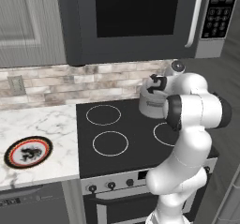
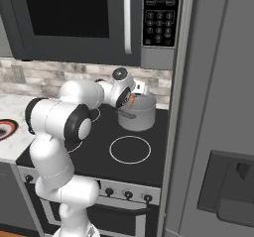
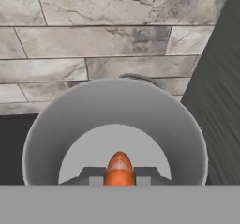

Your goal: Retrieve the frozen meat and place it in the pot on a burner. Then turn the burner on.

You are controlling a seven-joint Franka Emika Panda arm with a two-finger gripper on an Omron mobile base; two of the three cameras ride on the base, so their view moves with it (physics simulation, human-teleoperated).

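The gripper is hovering over the mouth of the pot, its fingers clamped tight on the frozen meat, and the orange lump is hanging just inside the rim, not yet resting on the pot's floor. The pot itself is sitting on the back right burner of the stove, hard up against the brick backsplash.

Here is where trouble is lurking: a release from this height is risking a bounce off the grey wall, and the meat looks to be sitting nearer the close rim than the centre, so a sideways drift could tip it out onto the cooktop. The hand is also working close to the pot's edge; a careless descent could nudge the pot off its ring.

The hand view is giving the clean look down into the pot. The right base view is adding a sliver of orange at the pot's rim, and the knobs along the stove front. The left base view is showing the black-and-red plate on the marble counter.
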